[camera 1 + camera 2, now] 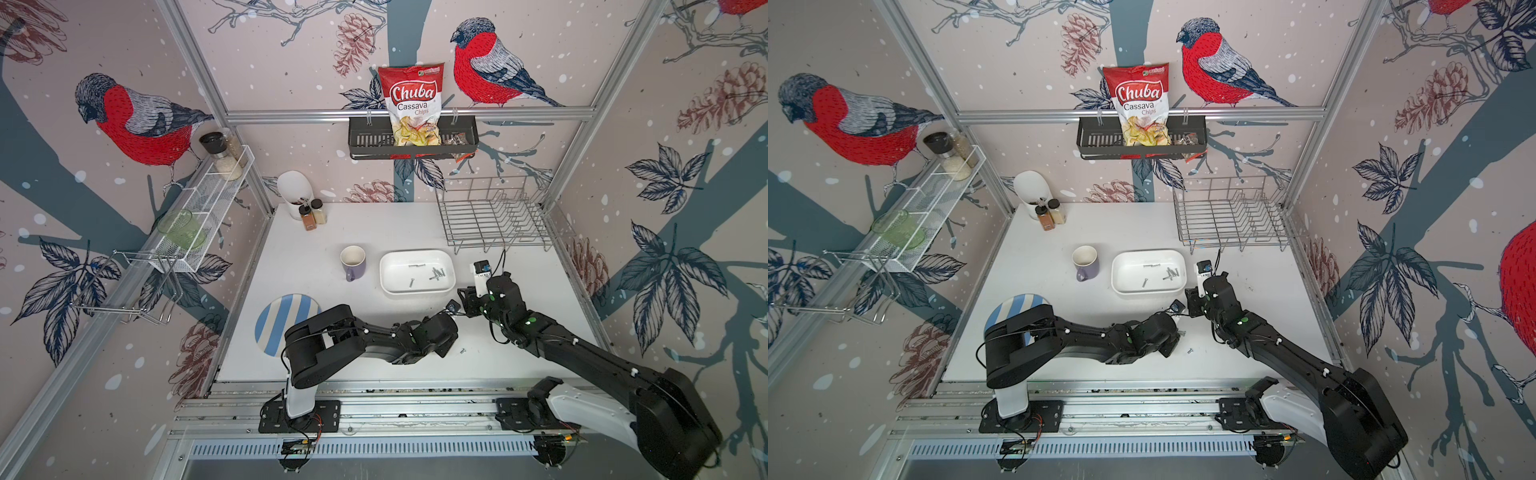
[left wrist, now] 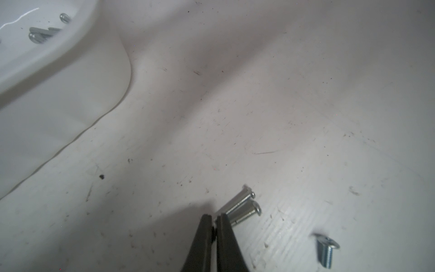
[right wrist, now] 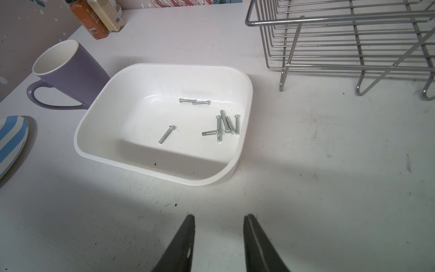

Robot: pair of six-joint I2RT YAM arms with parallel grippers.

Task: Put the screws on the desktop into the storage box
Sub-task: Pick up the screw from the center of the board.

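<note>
Left tool (image 2: 214, 216), jaws pressed together, touches two screws (image 2: 243, 207) on the desktop (image 2: 259, 94).

White desktop (image 1: 316, 286), storage box (image 1: 415, 291) beside purple mug (image 1: 353, 262), striped plate (image 1: 282, 316), wire rack (image 1: 494, 216), spice jars (image 1: 313, 215), short screw (image 2: 327, 250).

In both top views you have a purple mug (image 1: 353, 262) (image 1: 1086, 261) standing upright near the middle. From it, you'll find a blue-striped plate (image 1: 276, 322) at eight o'clock, two spice jars (image 1: 309, 220) at eleven, a wire dish rack (image 1: 494, 216) at two, and a Chuba Cassava chips bag (image 1: 411, 99) standing in a black wall basket (image 1: 370, 139) at one.
</note>
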